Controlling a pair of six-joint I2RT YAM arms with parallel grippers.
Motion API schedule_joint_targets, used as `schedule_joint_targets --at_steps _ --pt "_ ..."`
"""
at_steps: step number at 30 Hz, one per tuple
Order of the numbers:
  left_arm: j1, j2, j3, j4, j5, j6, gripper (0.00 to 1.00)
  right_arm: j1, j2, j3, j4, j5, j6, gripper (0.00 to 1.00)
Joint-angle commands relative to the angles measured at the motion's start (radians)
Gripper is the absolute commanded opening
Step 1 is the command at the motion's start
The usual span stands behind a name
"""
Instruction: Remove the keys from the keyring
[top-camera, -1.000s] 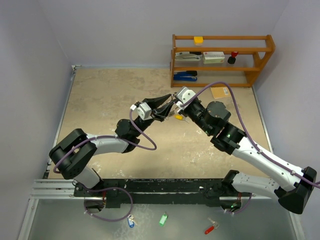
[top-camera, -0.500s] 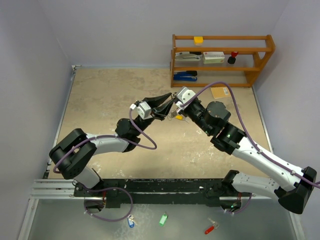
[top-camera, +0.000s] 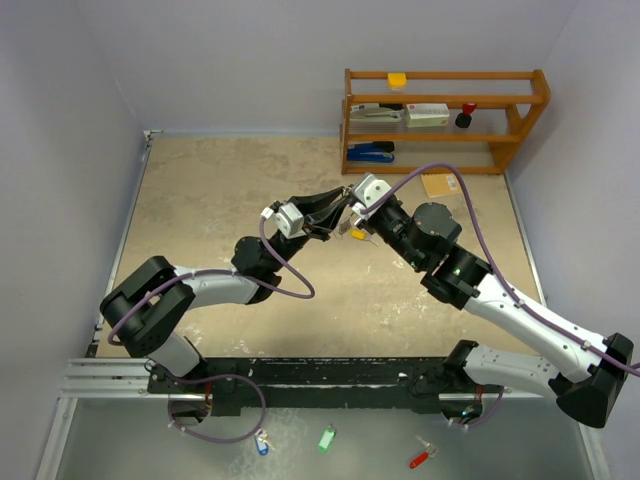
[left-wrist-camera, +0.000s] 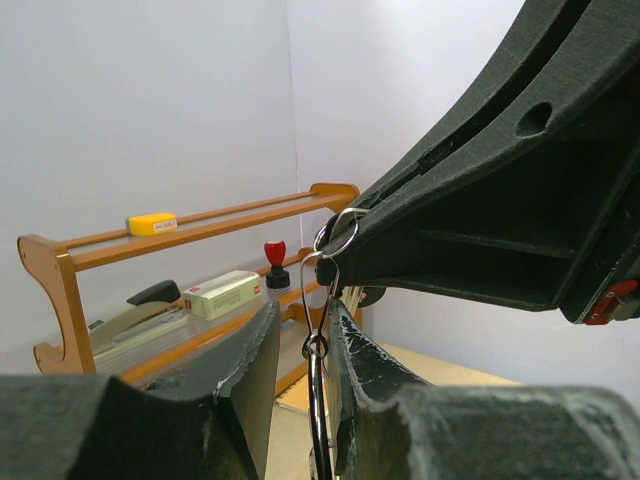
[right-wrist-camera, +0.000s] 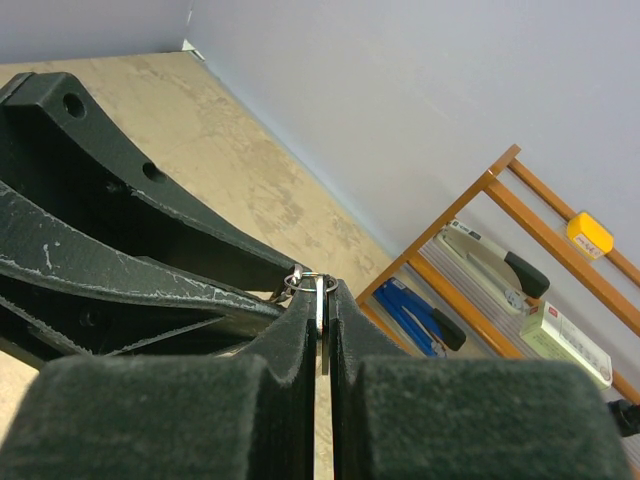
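**A:** How far along is the work with the keys?

**B:** In my judgement it is under way. I see 1 loose key on the table (top-camera: 200, 220). The yellow-headed key (top-camera: 357, 233) lies on the table under the place where the 2 grippers meet, so it seems to be off the keyring (left-wrist-camera: 318, 400). Some of the removing is done.

**A:** Where is the keyring itself?

**B:** It is in the air above the middle of the table, between the 2 fingertip pairs. In the left wrist view its wire runs down between the fingers of the left gripper (left-wrist-camera: 300, 335). The jaws stand a narrow gap apart and the wire lies against 1 finger. I cannot tell if it is really pinched.

**A:** And the other arm?

**B:** The right gripper (right-wrist-camera: 321, 300) is closed tight on a thin metal strip (right-wrist-camera: 320, 345). This can be a key blade seen edge-on or a part of the ring; I cannot tell which.

**A:** Please count the things.

**B:** There is 1 keyring, 1 small ring (left-wrist-camera: 338, 232) at the fingertips, and 1 yellow-headed key. I cannot make out the black-headed key or the plain silver ones. I also count 3 other keys lying apart on the grey ledge (top-camera: 120, 440) by the arm bases: 1 blue key (top-camera: 262, 445), 1 green key (top-camera: 326, 438) and 1 red key (top-camera: 420, 459).
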Motion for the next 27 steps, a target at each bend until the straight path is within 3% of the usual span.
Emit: schedule_joint_targets --at_steps 1,6,11,17,21,27 --pt "-0.003 -0.024 0.013 0.147 -0.005 0.000 0.22 0.008 -0.007 0.023 0.065 0.018 0.007 0.00" --pt "-0.003 -0.032 0.014 0.142 -0.008 -0.005 0.15 0.008 -0.005 0.026 0.065 0.017 0.008 0.00" --pt "-0.002 -0.034 0.009 0.153 -0.016 -0.005 0.20 0.008 -0.004 0.026 0.064 0.018 0.009 0.00" --pt "-0.002 -0.043 0.007 0.149 -0.015 0.001 0.11 0.008 -0.002 0.029 0.064 0.024 0.006 0.00" --pt "-0.001 -0.062 -0.005 0.144 -0.021 0.005 0.00 0.008 -0.005 0.023 0.065 0.032 0.007 0.00" --pt "-0.001 -0.092 0.001 0.079 -0.035 0.020 0.00 0.009 -0.007 0.020 0.069 0.030 0.012 0.00"
